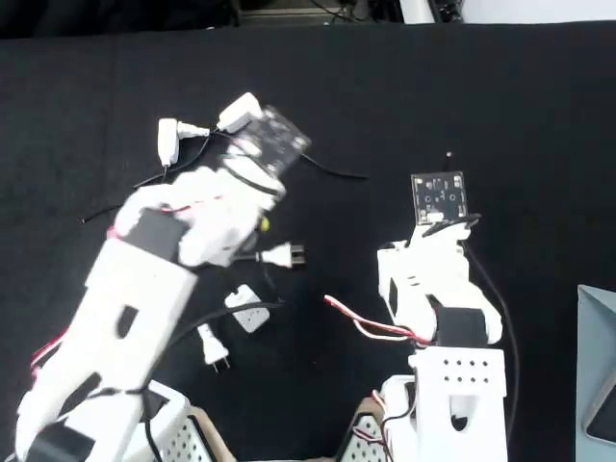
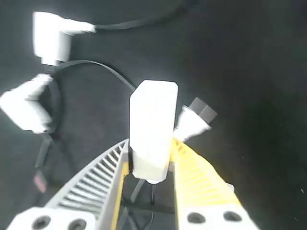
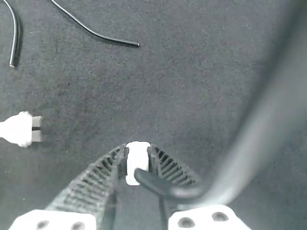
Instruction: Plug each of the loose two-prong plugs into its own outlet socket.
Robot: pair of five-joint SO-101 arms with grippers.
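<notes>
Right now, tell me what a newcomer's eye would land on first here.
The left gripper, stretched toward the table's middle, clamps a white socket block. The right gripper, at mid-table, pinches a small white piece on a black cable. A loose two-prong plug lies between them.

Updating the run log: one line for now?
left claw: shut on white rectangular plastic block | right claw: shut on small white corded piece | white two-prong plug: loose

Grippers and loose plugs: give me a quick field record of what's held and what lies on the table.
left gripper: shut on a white block
right gripper: shut on a small white piece on a black cable
loose plugs: plug between the arms; plug beside the left arm
table: black surface
</notes>
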